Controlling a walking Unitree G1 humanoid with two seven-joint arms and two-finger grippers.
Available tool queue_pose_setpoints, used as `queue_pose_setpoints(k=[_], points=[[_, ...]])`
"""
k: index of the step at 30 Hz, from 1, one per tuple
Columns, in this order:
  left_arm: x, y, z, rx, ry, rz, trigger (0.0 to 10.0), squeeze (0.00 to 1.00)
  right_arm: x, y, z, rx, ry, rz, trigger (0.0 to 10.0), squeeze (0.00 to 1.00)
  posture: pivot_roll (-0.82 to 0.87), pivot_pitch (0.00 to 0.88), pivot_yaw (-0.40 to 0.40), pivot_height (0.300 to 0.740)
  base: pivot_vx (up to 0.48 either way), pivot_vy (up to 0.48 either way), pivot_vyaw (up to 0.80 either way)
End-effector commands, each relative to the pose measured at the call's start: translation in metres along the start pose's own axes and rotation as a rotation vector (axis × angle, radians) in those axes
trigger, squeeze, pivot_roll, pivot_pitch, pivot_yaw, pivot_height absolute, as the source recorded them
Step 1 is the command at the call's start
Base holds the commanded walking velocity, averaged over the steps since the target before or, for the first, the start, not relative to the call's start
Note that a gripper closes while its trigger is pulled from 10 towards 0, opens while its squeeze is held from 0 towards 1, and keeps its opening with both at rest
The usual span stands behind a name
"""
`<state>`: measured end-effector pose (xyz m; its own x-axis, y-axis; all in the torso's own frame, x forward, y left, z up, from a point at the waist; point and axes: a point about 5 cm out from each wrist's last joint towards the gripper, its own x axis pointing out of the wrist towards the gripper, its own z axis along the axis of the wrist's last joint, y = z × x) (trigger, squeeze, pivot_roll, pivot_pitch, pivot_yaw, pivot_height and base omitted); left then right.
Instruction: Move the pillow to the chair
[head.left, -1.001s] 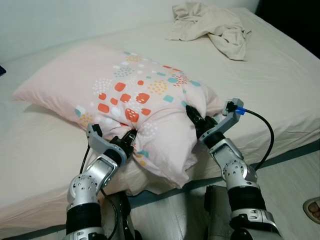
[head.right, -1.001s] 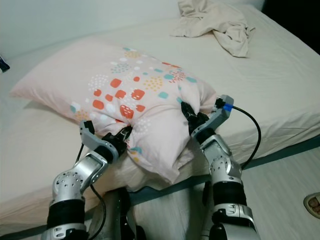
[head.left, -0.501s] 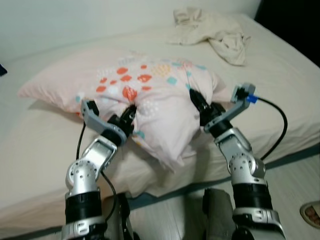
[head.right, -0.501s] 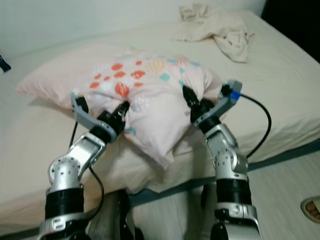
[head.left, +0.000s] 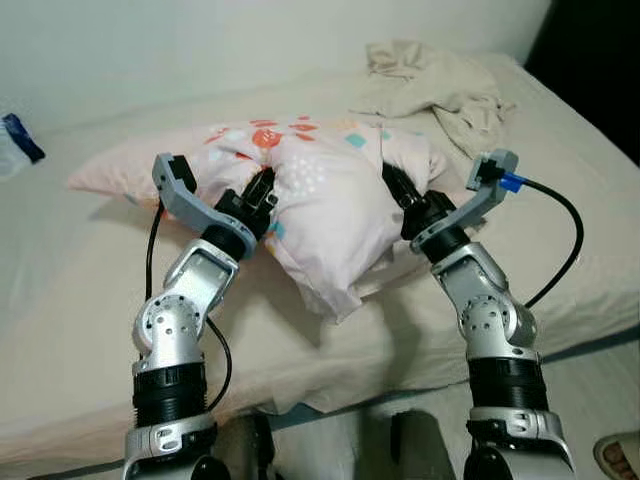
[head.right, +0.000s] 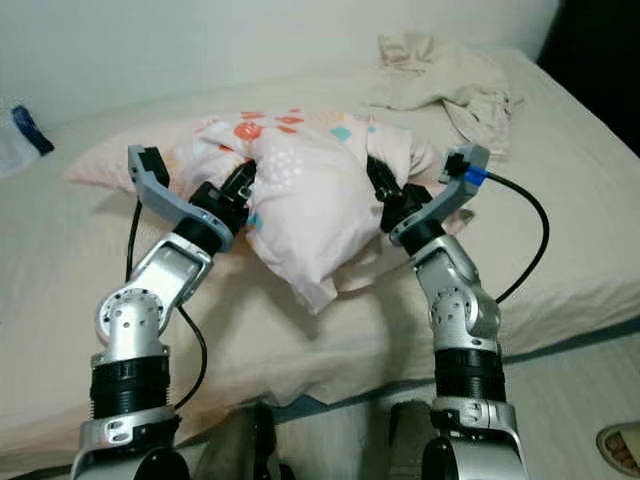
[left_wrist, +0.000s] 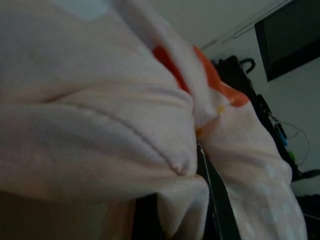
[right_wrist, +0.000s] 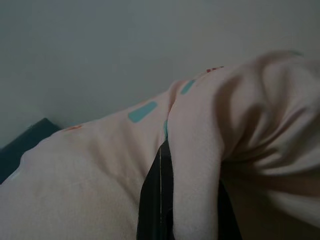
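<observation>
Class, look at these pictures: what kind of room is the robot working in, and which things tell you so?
Most likely a bedroom: a wide bed under a beige sheet, a patterned pillow on it, and crumpled cloth lying near the far edge.

Matt cloth pillow (head.left: 320, 195), silver metal arms (head.left: 185, 310)

The soft pale-pink fabric pillow (head.left: 320, 195), printed with orange, teal and white spots, is bunched and creased at its middle. Its near end hangs as a drooping corner above the bed's (head.left: 90, 330) front edge, while its far end rests on the cream sheet.
</observation>
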<state>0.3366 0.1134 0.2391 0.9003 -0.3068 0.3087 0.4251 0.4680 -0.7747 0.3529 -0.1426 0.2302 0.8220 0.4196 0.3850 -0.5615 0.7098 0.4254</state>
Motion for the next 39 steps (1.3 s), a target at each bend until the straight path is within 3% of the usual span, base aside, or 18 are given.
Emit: queue_pose_setpoints(k=[1, 6, 20, 31, 32, 33, 34, 39], points=[[0.008, -0.024, -0.009, -0.001, 0.007, -0.095, 10.0, 0.00, 0.010, 0.021, -0.005, 0.007, 0.020, 0.103, 0.0, 0.00, -0.10, 0.127, 0.097, 0.661, 0.000, 0.000, 0.00], [0.009, -0.022, -0.013, 0.058, 0.013, -0.075, 10.0, 0.00, 0.013, 0.023, -0.007, 0.005, 0.033, 0.115, 0.0, 0.00, -0.10, 0.119, 0.089, 0.681, 0.000, 0.000, 0.00], [0.009, -0.012, -0.017, 0.114, 0.014, -0.033, 10.0, 0.00, 0.011, 0.023, -0.021, 0.005, 0.078, 0.110, 0.0, 0.00, -0.11, 0.099, 0.085, 0.736, 0.000, 0.000, 0.00], [0.011, 0.006, -0.023, 0.183, 0.022, 0.068, 10.0, 0.00, 0.012, 0.018, -0.032, -0.013, 0.109, 0.069, 0.0, 0.00, -0.12, 0.058, 0.077, 0.740, 0.000, 0.000, 0.00], [0.010, 0.013, -0.023, 0.196, 0.023, 0.100, 10.0, 0.00, 0.010, 0.015, -0.036, -0.026, 0.121, 0.041, 6.1, 0.00, -0.11, 0.057, 0.076, 0.740, 0.000, 0.000, 0.00], [0.010, 0.013, -0.023, 0.196, 0.023, 0.100, 10.0, 0.00, 0.010, 0.015, -0.036, -0.026, 0.121, 0.041, 6.1, 0.00, -0.11, 0.057, 0.076, 0.740, 0.000, 0.000, 0.00], [0.008, 0.019, -0.023, 0.210, 0.024, 0.128, 10.0, 0.00, 0.008, 0.010, -0.038, -0.040, 0.127, 0.006, 10.0, 0.00, -0.11, 0.056, 0.074, 0.740, 0.000, 0.000, 0.00], [0.004, 0.029, -0.022, 0.284, 0.030, 0.174, 10.0, 0.00, 0.001, 0.003, -0.035, -0.056, 0.082, -0.022, 10.0, 0.00, -0.11, 0.056, 0.074, 0.740, 0.000, 0.000, 0.00]])
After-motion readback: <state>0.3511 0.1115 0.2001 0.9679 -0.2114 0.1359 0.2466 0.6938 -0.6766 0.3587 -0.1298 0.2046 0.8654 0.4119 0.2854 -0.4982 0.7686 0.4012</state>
